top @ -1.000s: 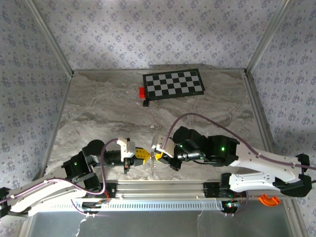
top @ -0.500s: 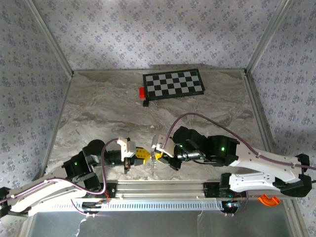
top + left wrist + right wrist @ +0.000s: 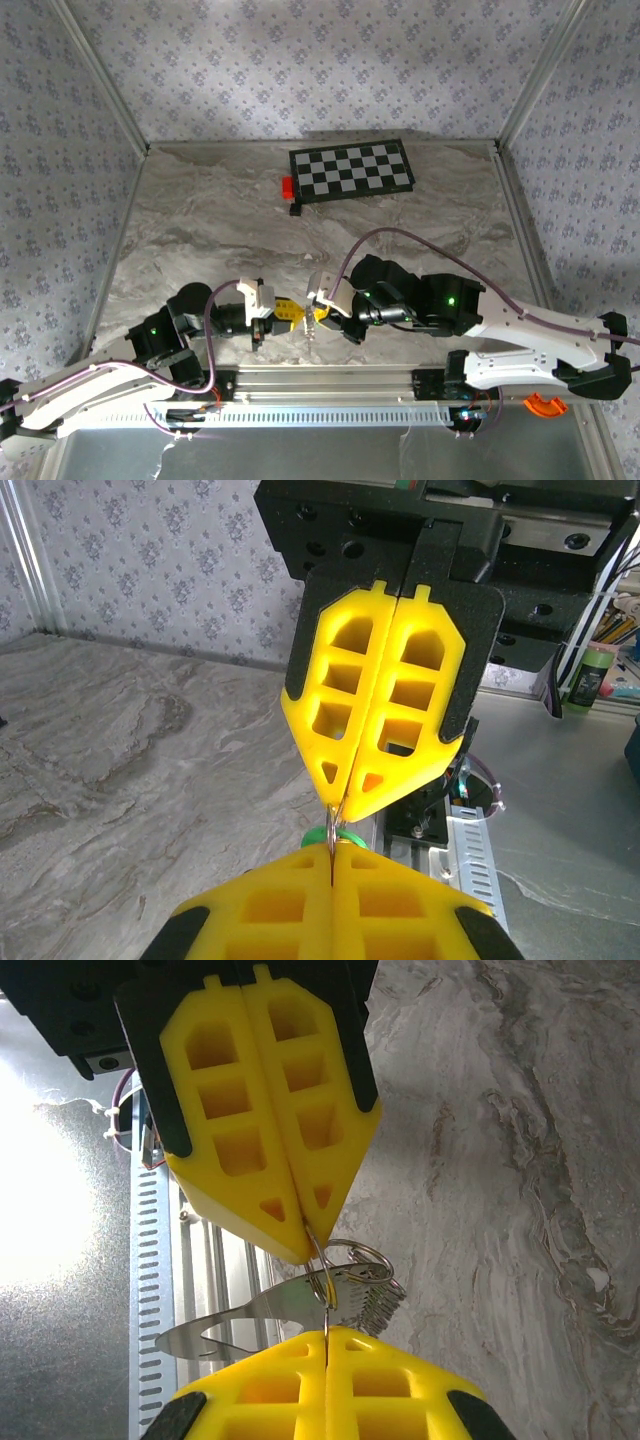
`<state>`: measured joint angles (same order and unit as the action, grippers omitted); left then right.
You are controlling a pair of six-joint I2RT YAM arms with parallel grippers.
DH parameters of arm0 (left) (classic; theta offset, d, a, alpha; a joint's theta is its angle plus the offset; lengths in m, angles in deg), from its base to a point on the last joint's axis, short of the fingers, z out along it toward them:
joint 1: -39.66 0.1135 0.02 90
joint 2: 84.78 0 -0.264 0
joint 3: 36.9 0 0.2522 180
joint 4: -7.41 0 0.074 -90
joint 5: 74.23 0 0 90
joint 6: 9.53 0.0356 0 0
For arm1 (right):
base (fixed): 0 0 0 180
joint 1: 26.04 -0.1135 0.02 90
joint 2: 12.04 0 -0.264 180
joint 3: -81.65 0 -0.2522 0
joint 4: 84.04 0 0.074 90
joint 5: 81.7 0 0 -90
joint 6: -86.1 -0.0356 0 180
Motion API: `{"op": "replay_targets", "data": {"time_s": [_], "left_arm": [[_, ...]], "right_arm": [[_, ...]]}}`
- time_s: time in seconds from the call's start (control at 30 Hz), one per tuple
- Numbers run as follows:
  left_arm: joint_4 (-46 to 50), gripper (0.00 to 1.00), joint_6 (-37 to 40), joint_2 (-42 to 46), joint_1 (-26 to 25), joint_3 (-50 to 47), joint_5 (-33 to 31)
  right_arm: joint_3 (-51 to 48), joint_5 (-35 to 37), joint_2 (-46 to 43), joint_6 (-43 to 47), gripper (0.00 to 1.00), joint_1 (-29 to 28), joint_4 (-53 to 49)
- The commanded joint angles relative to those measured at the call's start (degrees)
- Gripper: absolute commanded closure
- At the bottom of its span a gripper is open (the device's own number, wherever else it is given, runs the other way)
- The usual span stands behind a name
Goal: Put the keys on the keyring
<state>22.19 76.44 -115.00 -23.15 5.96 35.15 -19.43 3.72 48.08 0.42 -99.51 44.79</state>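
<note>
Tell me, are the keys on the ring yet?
Nearly, maybe. Done: the thin grey metal keyring is picked up. In hand: the left end effector and right end effector, both shut, pinch it between their tips; a flat silvery metal key hangs against it. Left: I can't tell if that key is threaded on.

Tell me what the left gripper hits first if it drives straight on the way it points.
The right gripper, almost at once: its shut jaws face the left gripper tip to tip, with the keyring wire bridging the slight gap between them, as far as the wrist views show.
</note>
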Motion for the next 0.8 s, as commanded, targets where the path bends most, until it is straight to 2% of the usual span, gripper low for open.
{"op": "replay_targets", "data": {"time_s": [0.0,0.77], "left_arm": [[-2.0,1.00,0.9,-0.8,-0.6,1.1,0.1],[-1.9,1.00,1.0,-1.7,-0.6,1.6,0.2]], "right_arm": [[0.1,-1.6,-0.6,-0.5,1.00,0.1,5.1],[-1.3,-2.2,-2.1,-0.5,1.00,0.1,6.2]]}}
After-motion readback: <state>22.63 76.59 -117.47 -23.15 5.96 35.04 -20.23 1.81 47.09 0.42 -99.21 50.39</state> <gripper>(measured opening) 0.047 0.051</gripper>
